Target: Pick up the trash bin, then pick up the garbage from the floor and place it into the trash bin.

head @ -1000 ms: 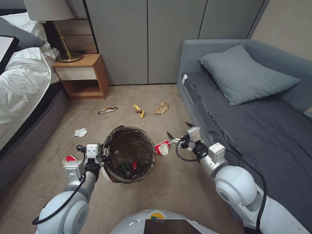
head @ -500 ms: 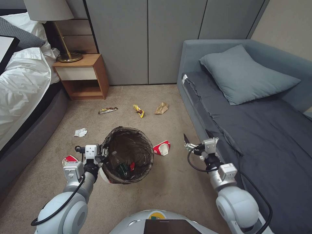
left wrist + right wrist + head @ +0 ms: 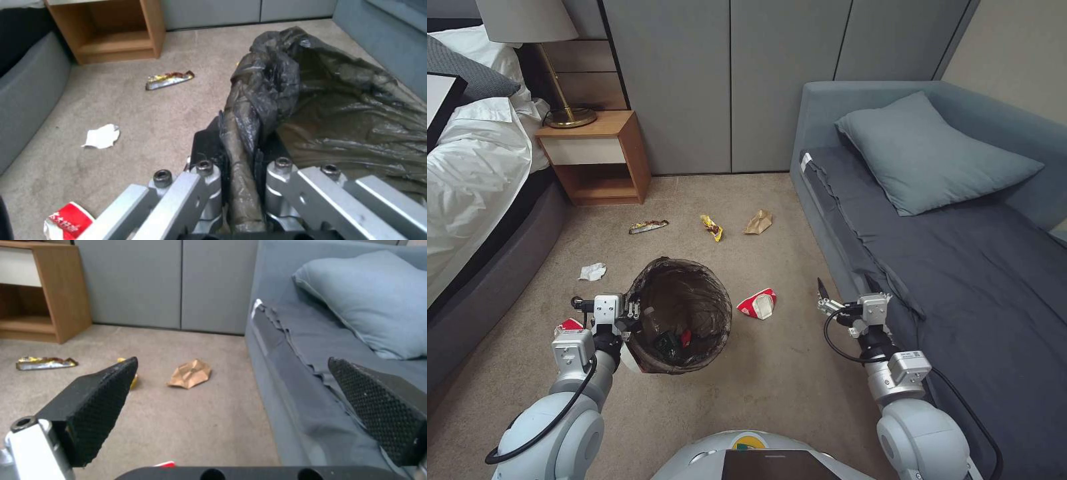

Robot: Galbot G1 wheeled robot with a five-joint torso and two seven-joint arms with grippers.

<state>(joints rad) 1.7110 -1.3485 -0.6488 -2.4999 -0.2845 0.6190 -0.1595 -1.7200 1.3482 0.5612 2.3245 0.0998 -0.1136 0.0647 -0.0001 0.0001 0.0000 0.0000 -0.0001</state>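
Observation:
The trash bin (image 3: 725,313), lined with a dark bag, hangs off the carpet by its rim, with my left gripper (image 3: 630,315) shut on that rim; up close the liner (image 3: 249,110) is pinched between the jaws. A clear bottle (image 3: 657,329) and a red scrap (image 3: 686,338) lie inside. My right gripper (image 3: 844,295) is open and holds nothing, beside the sofa front; its pads (image 3: 104,396) are spread wide. On the floor lie a crushed red-white cup (image 3: 758,304), another cup (image 3: 567,325), a tissue (image 3: 592,271), two wrappers (image 3: 648,227) (image 3: 712,227) and a brown paper bag (image 3: 758,221).
A bed (image 3: 474,193) borders the left. A wooden nightstand (image 3: 597,157) with a lamp stands at the back left. Grey cabinet doors (image 3: 730,87) close the back. A grey sofa (image 3: 947,267) with a pillow (image 3: 927,157) runs along the right.
My right arm has drawn back from above the red-white cup toward the sofa and my body, still open. The left arm and bin have shifted slightly left.

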